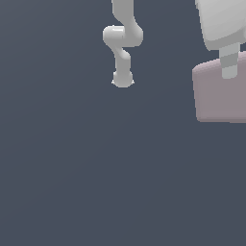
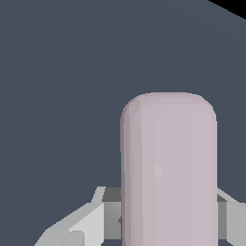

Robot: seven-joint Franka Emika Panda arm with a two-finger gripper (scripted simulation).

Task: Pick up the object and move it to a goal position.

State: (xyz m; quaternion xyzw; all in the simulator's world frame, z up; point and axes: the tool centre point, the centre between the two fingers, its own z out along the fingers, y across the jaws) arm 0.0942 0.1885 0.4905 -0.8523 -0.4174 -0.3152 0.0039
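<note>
One pale pinkish-mauve block point(image 2: 168, 168), matte and round-edged, sits between the jaws of the gripper point(image 2: 166, 216). In the wrist view it rises out of the gap between the two fingers point(image 2: 91, 221), one finger on each side of it, and its rounded end stands well beyond their tips. The jaws are parted only as wide as the block's narrow dimension, and each finger appears pressed against a side of it, so the gripper is clamped on the block; the contact faces themselves are mostly hidden behind the block.

In the exterior view the same block point(image 1: 218, 93) shows large at the exterior view's right edge, partly cut off by the frame. Only one finger point(image 1: 229, 61) is visible there, a pale grey bar coming down from the white gripper body point(image 1: 221, 21) and lying against the upper part of the block's near side face; the second finger is out of sight.

Further from the jaws, the arm point(image 1: 123, 41) appears small in the exterior view, a single chain of white rounded links. Everything lies over a plain dark grey-blue floor point(image 1: 96, 168). Whether the block touches that surface or hangs clear of it cannot be told.

Count: one block, one gripper, two fingers, one arm.
</note>
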